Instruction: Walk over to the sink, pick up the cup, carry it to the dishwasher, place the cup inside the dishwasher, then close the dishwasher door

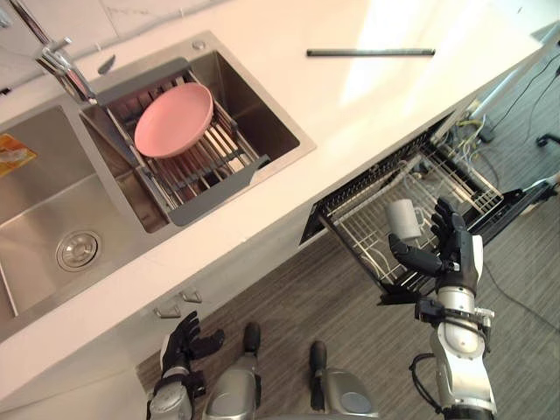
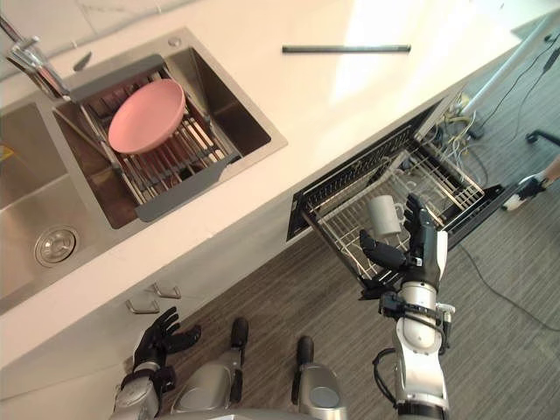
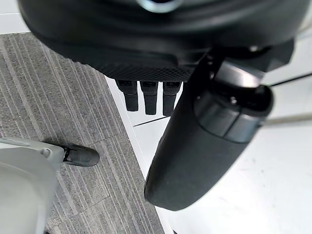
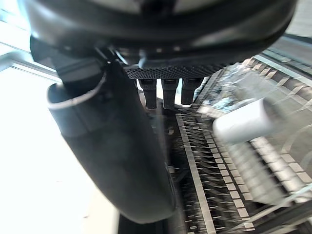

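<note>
- The cup [image 1: 402, 219] was noted in the pulled-out wire rack [image 1: 455, 188] of the dishwasher [image 1: 376, 179], just beside the right hand [image 1: 451, 249]. Whether it was standing squarely or tipped could not be told.
- The fingers [image 4: 163, 92] of the right hand were seen straight and released, with the thumb spread. Nothing was grasped.
- The left hand [image 1: 182, 343] was held low by the cabinet front, its fingers relaxed and empty.
- The cup was judged light, stiff and smooth-walled, so probably slippery, and breakable if ceramic. A wrap around the body was judged the surest hold. A handle seemed to show on one side but was not clearly made out.
- Apart from the cup, no other dishes were made out in the rack.
- In the sink [image 1: 262, 105], a drain rack [image 1: 219, 197] was laid across the right basin with a pink plate [image 1: 173, 120] on it.
- The dishwasher was left open, so the closing step was judged still outstanding.
</note>
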